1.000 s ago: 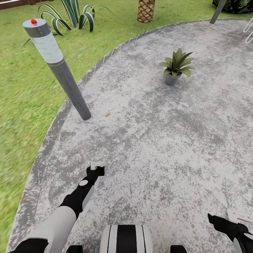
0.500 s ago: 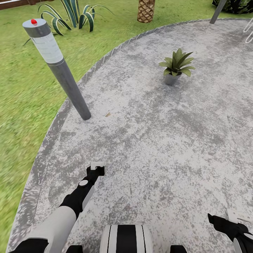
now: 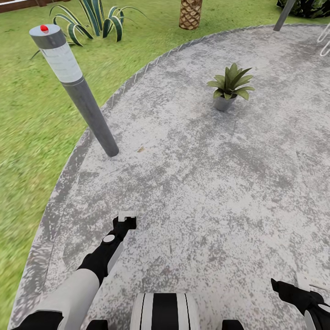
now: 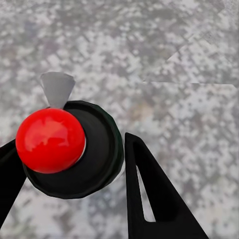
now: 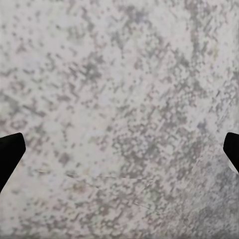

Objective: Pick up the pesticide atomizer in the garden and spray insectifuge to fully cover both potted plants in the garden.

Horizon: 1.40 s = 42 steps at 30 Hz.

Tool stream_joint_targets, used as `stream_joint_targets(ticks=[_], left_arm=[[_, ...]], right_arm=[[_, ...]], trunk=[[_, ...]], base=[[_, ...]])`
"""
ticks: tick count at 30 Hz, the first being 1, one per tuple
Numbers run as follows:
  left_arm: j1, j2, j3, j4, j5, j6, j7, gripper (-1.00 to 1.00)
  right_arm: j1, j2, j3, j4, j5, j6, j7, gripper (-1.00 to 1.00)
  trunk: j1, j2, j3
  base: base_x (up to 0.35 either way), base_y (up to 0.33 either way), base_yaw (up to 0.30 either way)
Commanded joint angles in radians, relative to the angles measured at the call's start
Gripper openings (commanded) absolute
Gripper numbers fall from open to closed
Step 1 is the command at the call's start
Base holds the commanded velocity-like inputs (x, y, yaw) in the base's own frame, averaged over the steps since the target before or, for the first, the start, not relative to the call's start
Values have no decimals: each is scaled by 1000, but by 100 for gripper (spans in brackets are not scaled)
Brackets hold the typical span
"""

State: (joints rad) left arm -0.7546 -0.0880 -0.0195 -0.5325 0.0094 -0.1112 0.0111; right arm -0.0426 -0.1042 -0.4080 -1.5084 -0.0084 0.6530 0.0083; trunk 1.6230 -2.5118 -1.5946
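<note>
In the left wrist view the pesticide atomizer [image 4: 69, 149] sits between the two dark fingers [image 4: 149, 199] of the left gripper [image 4: 69, 189], seen from above with its red top and pale grey trigger; the jaws are clenched on it over the patio [image 3: 206, 183]. The right gripper [image 5: 119, 149] hangs with its jaws spread wide above bare paving. One potted plant [image 3: 229, 87] stands on the patio well ahead, with a bollard lamp [image 3: 73, 87] at the lawn's [image 3: 27, 137] edge.

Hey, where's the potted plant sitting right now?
In the head view the potted plant stands upright on the grey patio, ahead and slightly right of centre, well right of the bollard lamp at the patio's grass edge.
</note>
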Motion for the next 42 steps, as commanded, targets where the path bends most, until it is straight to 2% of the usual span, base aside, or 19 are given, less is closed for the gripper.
stream_joint_targets(ticks=[1, 7, 36, 42], left_arm=[[0, 1, 0, 2, 2, -3, 3, -100], [0, 1, 0, 2, 2, -3, 3, -100], [0, 1, 0, 3, 3, -3, 3, -100], [0, 1, 0, 3, 3, -2, 3, -100]], right_arm=[[0, 0, 0, -1, -1, 5, 1, 100], [0, 0, -1, -1, -1, 5, 1, 100], [0, 0, 0, -1, -1, 5, 1, 100], [0, 0, 0, -1, -1, 5, 1, 100]], trunk=[[0, 0, -1], [-2, 1, 19], [-2, 1, 19], [-5, 2, 42]], base=[[0, 0, 0], [0, 0, 0], [0, 0, 0], [0, 0, 0]])
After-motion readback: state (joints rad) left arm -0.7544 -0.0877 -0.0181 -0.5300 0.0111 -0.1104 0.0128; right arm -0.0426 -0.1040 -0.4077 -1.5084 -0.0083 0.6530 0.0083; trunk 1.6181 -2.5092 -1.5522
